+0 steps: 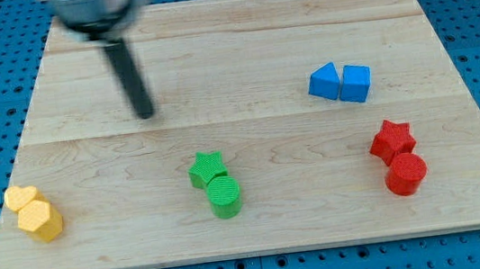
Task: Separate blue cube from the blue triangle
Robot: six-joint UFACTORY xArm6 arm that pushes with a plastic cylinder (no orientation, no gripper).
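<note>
The blue cube (pixel 356 82) sits on the wooden board at the view's upper right. The blue triangle (pixel 325 81) lies right against its left side, the two touching. My tip (pixel 144 114) is moving fast just over the board at the view's upper left, far to the left of both blue blocks and touching no block. The rod rises from the tip toward the view's top left.
A green star (pixel 208 168) and green cylinder (pixel 224 195) sit touching at bottom centre. A red star (pixel 392 140) and red cylinder (pixel 406 173) sit at bottom right. A yellow heart (pixel 21 197) and yellow hexagon (pixel 40 220) sit at bottom left. The board's edge (pixel 262 251) runs along the bottom.
</note>
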